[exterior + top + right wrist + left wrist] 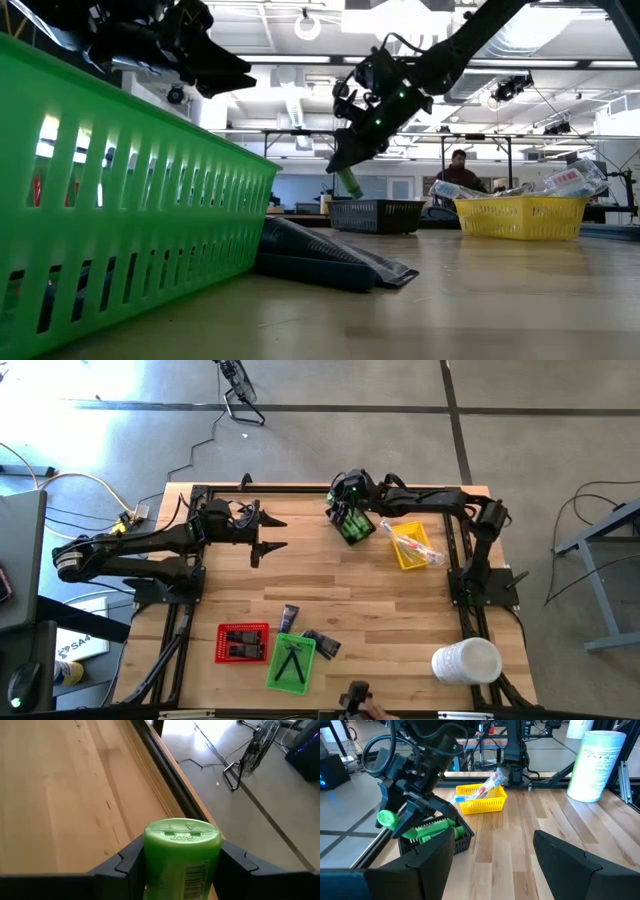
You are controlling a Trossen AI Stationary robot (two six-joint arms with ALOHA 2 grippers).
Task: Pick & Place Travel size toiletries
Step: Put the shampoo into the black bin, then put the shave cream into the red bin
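Grey concrete floor with cables surrounds a pale wooden table (330,590), and the sorting on it looks well along. Each small tray seems to take one kind of toiletry. The yellow tray (410,546), right of centre in the high view, holds clear-wrapped sticks. The red tray (241,643) at lower left holds dark pieces, and the green tray (291,662) beside it holds thin dark ones. Two dark flat packets (321,643) lie loose on the wood just above the green tray, apparently unsorted yet.

At upper centre of the high view the right gripper (350,510) hangs over the black tray (354,526). It is clamped on a green bottle (181,855), one finger on each side of the barrel, cap pointing away from the wrist. I'd guess the bottle is held tilted so it can drop in beside the green bottles already lying there.

The left gripper (268,532) waits at upper left of centre, fingers spread and holding nothing, well apart from the trays.

From above, gripper and black tray merge into one dark and green clump. The left wrist view separates them: the held bottle is above the tray's near corner, with other bottles (432,828) inside. The low view shows the bottle reaches down to the tray rim. The right wrist view shows the grip closest up. The white cylinder (466,661) stands at lower right.
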